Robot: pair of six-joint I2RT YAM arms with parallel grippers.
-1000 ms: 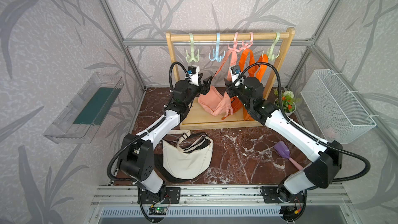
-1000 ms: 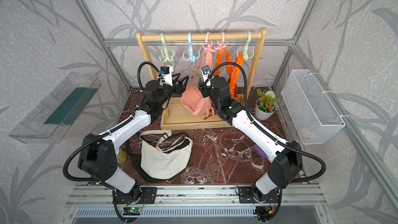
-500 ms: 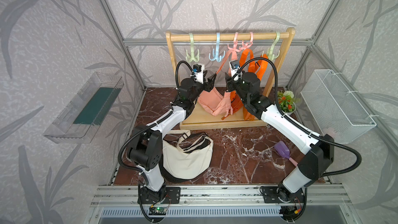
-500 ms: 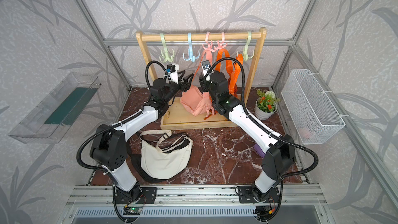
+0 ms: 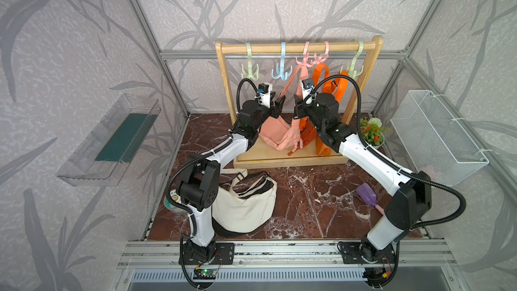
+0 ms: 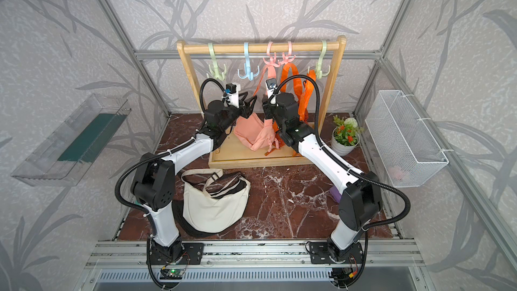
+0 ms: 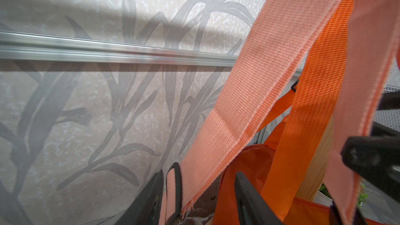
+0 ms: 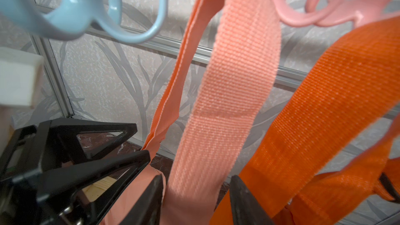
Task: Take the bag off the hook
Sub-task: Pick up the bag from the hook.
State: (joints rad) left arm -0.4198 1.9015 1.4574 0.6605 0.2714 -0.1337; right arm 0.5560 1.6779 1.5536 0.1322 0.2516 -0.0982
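One peach bag (image 5: 272,135) hangs, strap (image 8: 227,83) near-vertical, apparently on pink hook (image 5: 304,61).

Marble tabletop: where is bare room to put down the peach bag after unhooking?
Bare: the marble tabletop between the cream bag and the purple scoop, in front of the wooden rack. Crowded: the rack's base, under the peach bag and orange bag.

Peach cloth bag (image 5: 275,133) sagging below left pincer (image 7: 200,189) and right pincer (image 8: 195,191), its webbing strap (image 8: 233,79) rising between each pincer's parted fingers, looped over pink hook (image 5: 305,55) above them.
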